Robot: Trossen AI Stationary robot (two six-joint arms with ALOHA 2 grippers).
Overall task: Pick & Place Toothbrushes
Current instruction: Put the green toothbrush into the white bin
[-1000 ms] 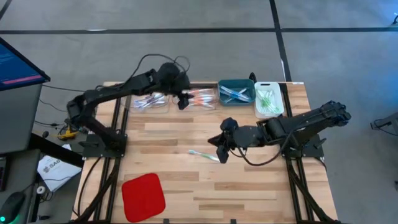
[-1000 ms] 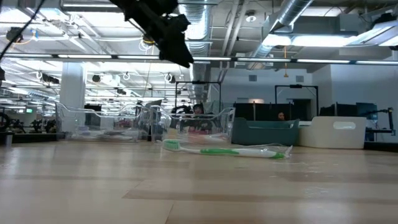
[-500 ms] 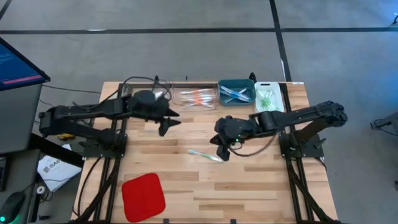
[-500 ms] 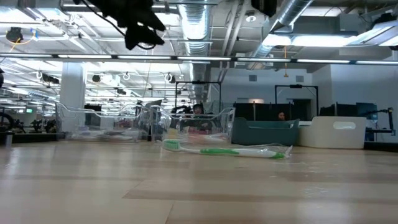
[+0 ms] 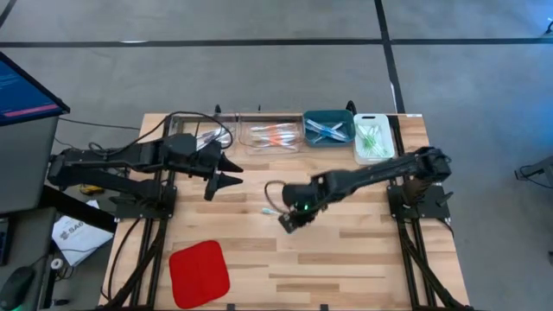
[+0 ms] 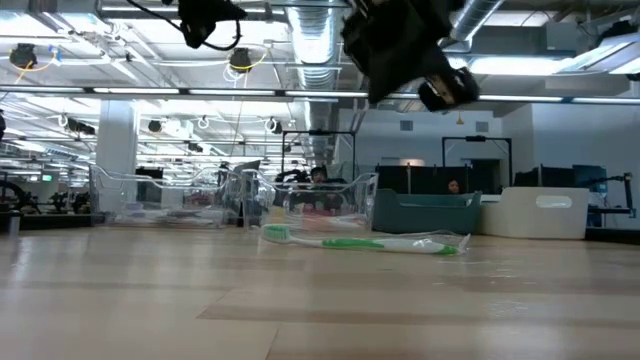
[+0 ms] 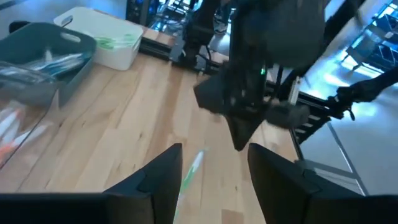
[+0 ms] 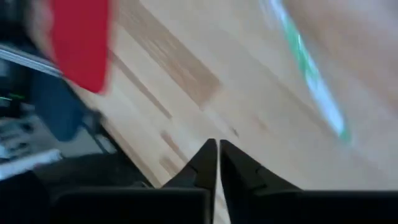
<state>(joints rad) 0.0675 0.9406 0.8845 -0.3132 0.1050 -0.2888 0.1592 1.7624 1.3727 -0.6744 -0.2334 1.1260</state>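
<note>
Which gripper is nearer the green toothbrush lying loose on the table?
Right. The right gripper, jaws shut, hovers right beside the green toothbrush. The left gripper, jaws open, sits farther off, toward the table's left side.

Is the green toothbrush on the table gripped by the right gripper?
No. In the low view the green toothbrush lies flat on the table, while the right gripper hangs above it, shut and empty.

One green-and-white toothbrush (image 6: 365, 241) lies flat on the bare tabletop (image 5: 346, 250) near the middle, long axis roughly left-right (translucent handle, green stripe), nothing touching it. The rest sit sorted in bins along the far edge: white-ish ones (image 5: 207, 136) in the left clear bin, orange ones (image 5: 275, 135) next, blue ones (image 5: 327, 130) in the teal bin, green ones (image 5: 371, 136) in the white bin.
</note>
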